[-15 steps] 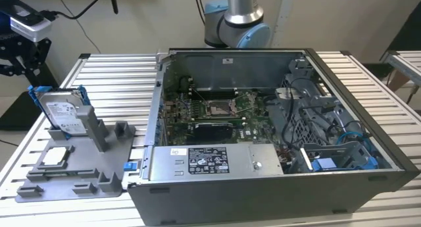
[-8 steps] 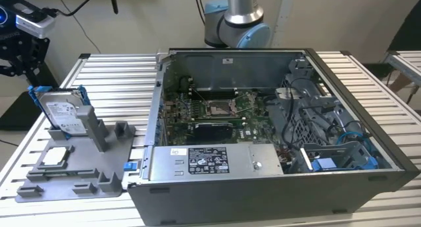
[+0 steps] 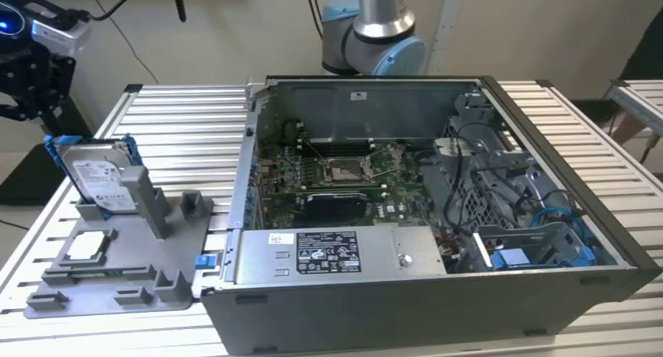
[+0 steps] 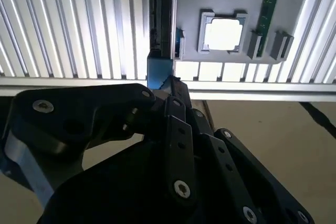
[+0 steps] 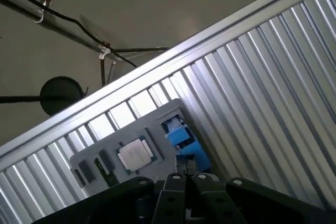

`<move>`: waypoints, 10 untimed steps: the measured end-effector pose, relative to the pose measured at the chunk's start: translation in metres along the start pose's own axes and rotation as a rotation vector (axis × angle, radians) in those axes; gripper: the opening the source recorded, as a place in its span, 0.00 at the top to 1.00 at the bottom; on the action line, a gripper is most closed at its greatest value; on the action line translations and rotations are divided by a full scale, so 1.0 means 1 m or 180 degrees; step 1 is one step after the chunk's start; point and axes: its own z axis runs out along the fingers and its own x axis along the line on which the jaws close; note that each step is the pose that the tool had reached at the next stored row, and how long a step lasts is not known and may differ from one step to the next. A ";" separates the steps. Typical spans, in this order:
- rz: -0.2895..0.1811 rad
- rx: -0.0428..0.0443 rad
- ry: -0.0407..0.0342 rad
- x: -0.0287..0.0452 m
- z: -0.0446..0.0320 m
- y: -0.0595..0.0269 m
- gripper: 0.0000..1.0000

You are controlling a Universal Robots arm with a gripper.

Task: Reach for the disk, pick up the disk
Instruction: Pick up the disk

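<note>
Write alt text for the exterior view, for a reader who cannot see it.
The disk stands upright in a grey holder on a slatted table, beside an open computer case. The black gripper hangs off the table's edge, apart from the disk.

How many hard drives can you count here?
1: the disk stands on edge in the grey tray at the exterior view's left. Others may hide inside the computer case.

Brushed silver tubing on the arm, with pale blue caps over rounded grey joints. Matte black linked plates on the pincer, pinned by round silver screws in both wrist views. At the exterior view's left edge, black brackets, a pale grey box and a blue glow, possibly a wrist camera.
</note>
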 end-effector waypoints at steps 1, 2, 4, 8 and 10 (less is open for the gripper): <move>-0.0050 0.0008 -0.0003 0.0000 0.0000 0.0000 1.00; -0.0093 0.0023 -0.0010 0.0000 0.0001 0.0001 1.00; -0.0167 0.0063 -0.0031 0.0000 0.0002 0.0000 1.00; -0.0352 0.0107 -0.0052 0.0000 0.0005 -0.0001 1.00; -0.0468 0.0106 -0.0051 0.0000 0.0007 0.0000 1.00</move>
